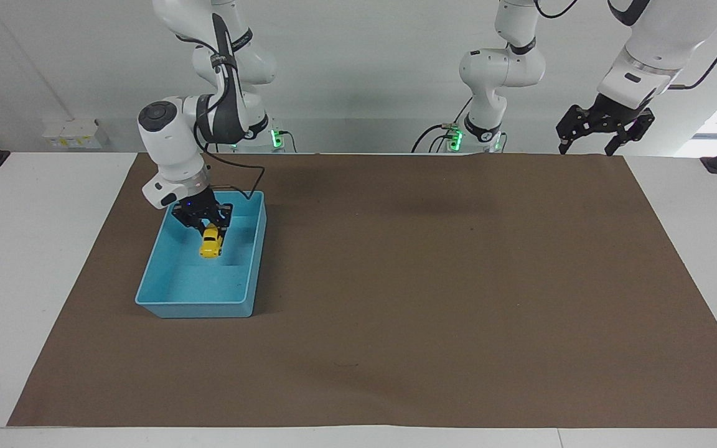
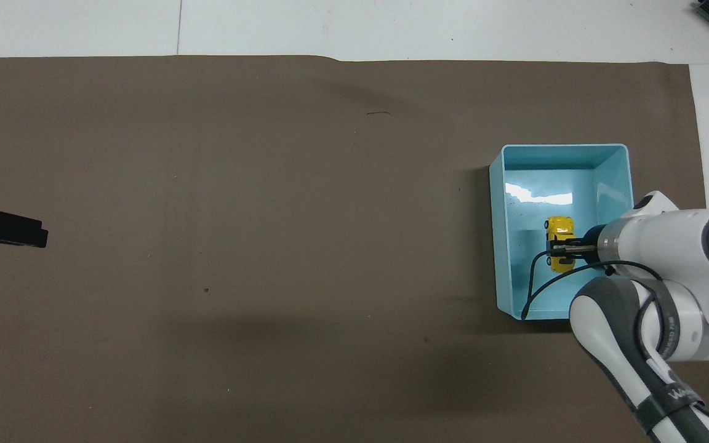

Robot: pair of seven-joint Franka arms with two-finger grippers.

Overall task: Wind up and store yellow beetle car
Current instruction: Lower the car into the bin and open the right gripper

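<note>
The yellow beetle car (image 1: 211, 243) is held in my right gripper (image 1: 209, 228), low inside the light blue bin (image 1: 253, 274) at the right arm's end of the table. The car also shows in the overhead view (image 2: 559, 236), with the right gripper (image 2: 565, 249) shut across its body; the bin's wall (image 2: 497, 246) surrounds it. Whether the wheels touch the bin floor I cannot tell. My left gripper (image 1: 601, 127) hangs open and empty, high over the mat at the left arm's end; its tip (image 2: 16, 229) shows in the overhead view.
A brown mat (image 1: 433, 280) covers most of the white table (image 1: 28, 249). The bin holds nothing but the car.
</note>
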